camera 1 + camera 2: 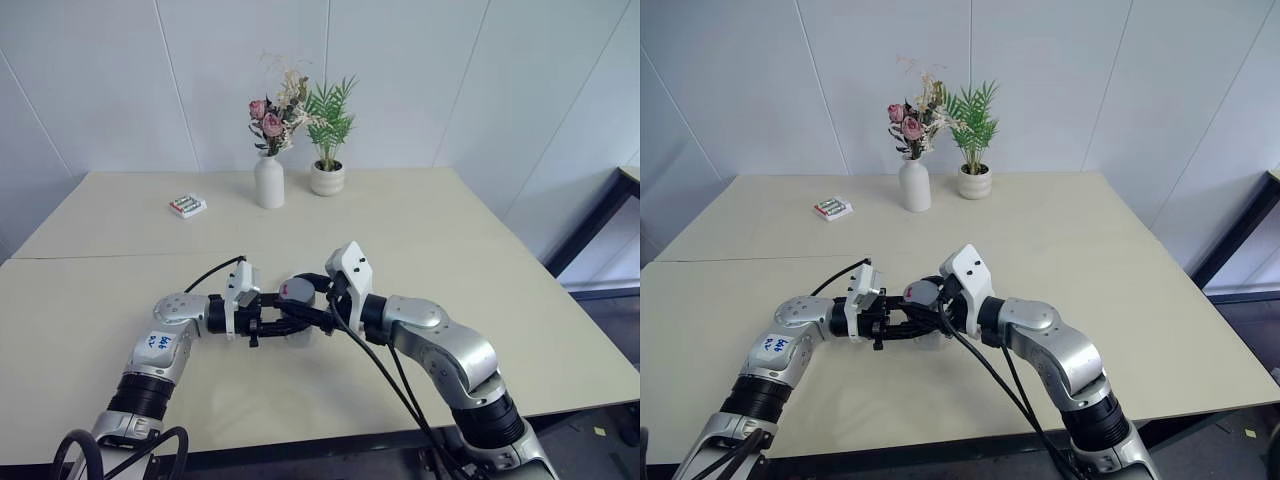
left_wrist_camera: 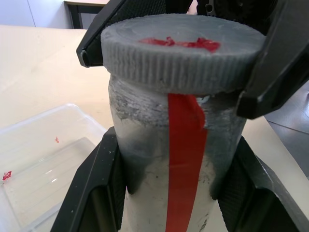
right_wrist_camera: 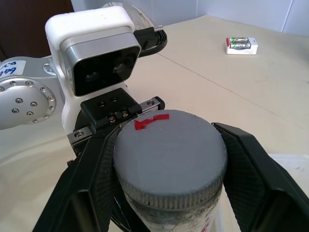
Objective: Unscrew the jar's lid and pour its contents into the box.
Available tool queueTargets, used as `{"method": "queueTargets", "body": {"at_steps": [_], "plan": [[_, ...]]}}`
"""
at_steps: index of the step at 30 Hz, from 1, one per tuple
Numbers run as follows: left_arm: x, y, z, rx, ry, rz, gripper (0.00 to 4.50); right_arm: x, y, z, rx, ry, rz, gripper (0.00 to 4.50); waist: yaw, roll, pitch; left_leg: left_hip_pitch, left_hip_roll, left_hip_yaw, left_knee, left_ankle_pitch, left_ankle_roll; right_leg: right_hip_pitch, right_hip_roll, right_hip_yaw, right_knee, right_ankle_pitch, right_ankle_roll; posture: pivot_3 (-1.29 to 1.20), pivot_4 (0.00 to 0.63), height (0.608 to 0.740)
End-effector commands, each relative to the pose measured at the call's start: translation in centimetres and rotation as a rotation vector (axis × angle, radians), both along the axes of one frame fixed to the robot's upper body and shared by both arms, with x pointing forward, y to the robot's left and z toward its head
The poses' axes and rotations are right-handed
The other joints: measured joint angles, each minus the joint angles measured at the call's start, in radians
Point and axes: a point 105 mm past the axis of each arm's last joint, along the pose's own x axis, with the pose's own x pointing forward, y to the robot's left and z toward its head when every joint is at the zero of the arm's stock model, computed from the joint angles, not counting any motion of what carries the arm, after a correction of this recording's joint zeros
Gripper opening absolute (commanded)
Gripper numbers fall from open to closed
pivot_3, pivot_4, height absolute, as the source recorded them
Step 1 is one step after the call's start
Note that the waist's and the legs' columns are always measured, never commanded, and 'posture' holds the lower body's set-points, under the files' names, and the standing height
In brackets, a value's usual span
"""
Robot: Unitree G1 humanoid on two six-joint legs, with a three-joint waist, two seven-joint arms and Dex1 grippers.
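Black fingers of both grippers clamp one grey jar above the table.

Ribbed around its rim, the flat round lid point(image 2: 181, 55) sits between the pinched fingers of the right gripper point(image 3: 169, 164); the left gripper point(image 2: 169, 193) is closed on the rough, silvery jar point(image 2: 164, 159) and its red stripe just below. Clear and shallow, the box point(image 2: 43, 145) lies on the smooth beige table point(image 1: 450, 240) just beneath the jar. Bare tabletop spreads well apart to the green-and-white packet point(image 1: 188, 206), white vase point(image 1: 268, 182) and plant pot point(image 1: 327, 179) by the far edge.
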Motion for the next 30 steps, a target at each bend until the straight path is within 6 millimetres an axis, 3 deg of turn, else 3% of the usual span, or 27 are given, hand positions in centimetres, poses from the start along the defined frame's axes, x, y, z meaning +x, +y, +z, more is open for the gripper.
{"method": "queueTargets", "body": {"at_steps": [1,7,20,30], "plan": [[0.1,0.0,0.7,-0.012,-0.036,0.005,2.03,-1.2,0.6,1.9,0.08,-0.025,0.088,2.68,0.0,0.0,0.0,0.0,0.0,0.0,0.0,0.0,0.0,0.0,0.0,0.0,0.0,0.0,0.0,0.0,0.15,0.74],[0.0,-0.1,0.8,-0.016,-0.034,-0.022,2.03,-4.3,0.5,2.0,0.035,-0.074,0.393,2.68,0.003,0.0,0.0,-0.001,0.0,0.0,0.0,0.0,0.0,0.0,0.0,-0.001,-0.001,0.0,0.0,0.0,0.15,0.74],[-0.8,-0.8,1.1,-0.015,-0.023,-0.129,2.03,-3.3,-0.9,3.2,-0.135,-0.16,0.697,2.68,-0.001,0.001,0.001,-0.003,0.0,-0.001,0.001,0.0,0.001,-0.001,0.001,-0.001,-0.001,0.0,0.001,0.0,0.15,0.74],[-1.0,-1.0,1.3,-0.023,-0.026,-0.138,2.03,-3.0,-0.7,2.9,-0.185,-0.15,0.772,2.68,0.001,0.002,0.001,-0.011,0.0,-0.002,0.003,0.0,0.0,-0.01,0.0,-0.002,0.003,0.0,0.001,0.0,0.15,0.74]]}}
